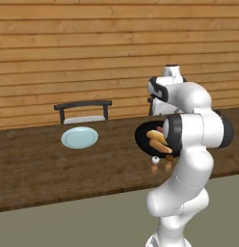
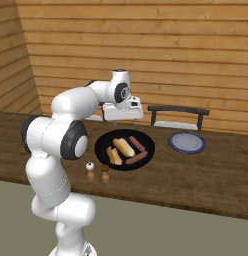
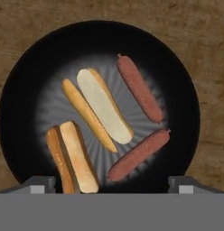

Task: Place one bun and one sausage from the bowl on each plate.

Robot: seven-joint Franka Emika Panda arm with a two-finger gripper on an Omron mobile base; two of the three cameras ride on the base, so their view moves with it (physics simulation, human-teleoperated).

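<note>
Buns and sausages all lie in the black bowl (image 3: 23, 81) on the wooden table (image 2: 206, 175), directly under my hand camera. In the hand view, the larger bun (image 3: 104, 104) runs from upper left to lower right, split side up, showing its pale inside. The smaller bun (image 3: 74, 158) lies near the bottom edge at a similar slant, just beside the first. One sausage (image 3: 140, 88) points along the same diagonal on the right; the other sausage (image 3: 140, 154) crosses the opposite way, lower left to upper right, below it.

My gripper (image 3: 112, 184) hovers above the bowl, fingers spread wide and grasping nothing, with its fingertips (image 3: 39, 184) at the bottom corners.

From the base cameras, the pale blue-green plate (image 1: 80, 137) sits well to the bowl's left and the dark blue-grey plate (image 2: 187, 142) to its right. Two small shakers (image 2: 90, 170) stand just in front of the bowl.
</note>
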